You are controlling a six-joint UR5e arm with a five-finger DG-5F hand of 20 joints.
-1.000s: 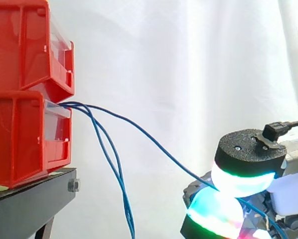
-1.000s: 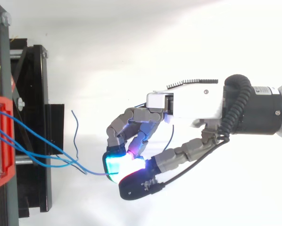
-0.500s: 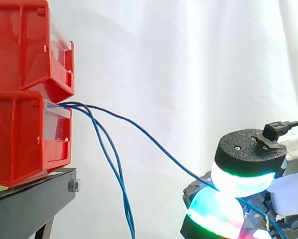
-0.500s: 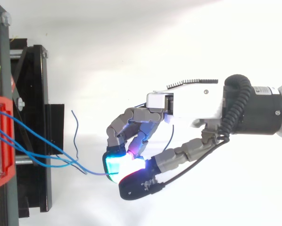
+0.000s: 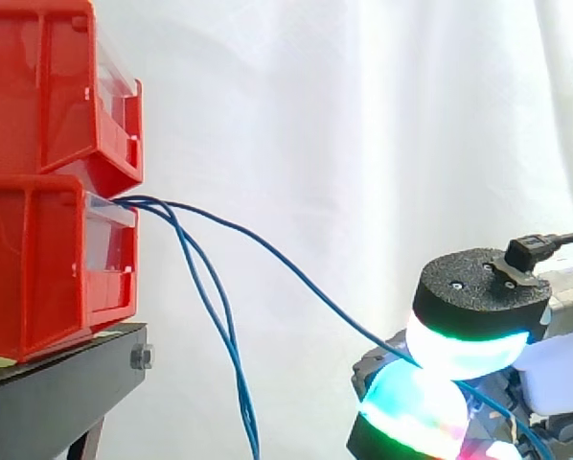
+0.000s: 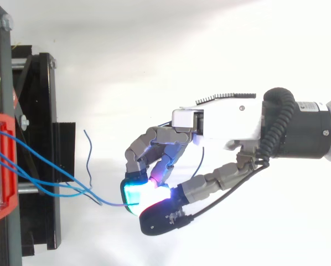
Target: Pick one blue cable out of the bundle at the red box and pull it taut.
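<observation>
Hand (image 6: 221,124) pinching one slack blue cable (image 5: 310,287); pulled toward three o'clock from the red box (image 5: 37,268), it may slip free.

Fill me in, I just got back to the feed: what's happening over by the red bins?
The hand has one blue cable pinched between thumb and fingers, out to the side of the stacked bins. That cable comes out of the lower red bin and slopes down to the hand in a gentle curve, so it is not yet taut. The other blue cables hang loose from the same bin, beside the black stand.
</observation>
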